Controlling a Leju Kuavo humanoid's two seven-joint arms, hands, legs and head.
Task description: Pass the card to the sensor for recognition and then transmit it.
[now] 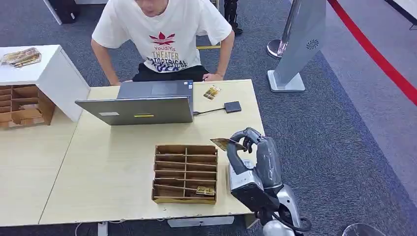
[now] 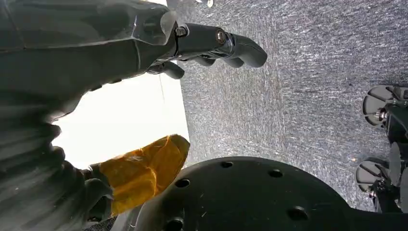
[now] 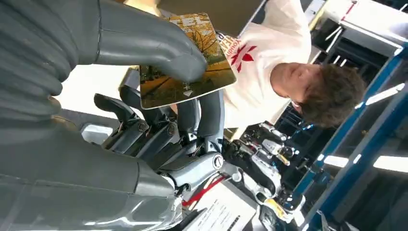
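Note:
My right hand [image 1: 252, 146] is raised over the table's right side, just right of the wooden slotted box [image 1: 186, 173]. It pinches a yellow picture card [image 1: 223, 143] between thumb and fingers. In the right wrist view the thumb lies across the card [image 3: 211, 50], with the fingers [image 3: 202, 113] under it. The sensor [image 1: 232, 106], a small dark pad cabled to the laptop [image 1: 142, 104], lies on the table beyond the hand. My left hand [image 2: 211, 45] hangs beside the table over the carpet and holds nothing.
A person in a white T-shirt [image 1: 164, 39] leans on the far table edge behind the laptop. Another card [image 1: 212, 92] lies near the person's hand. One card [image 1: 205, 190] rests in the box. A second wooden box [image 1: 24, 105] and a white cabinet [image 1: 54, 73] stand at left.

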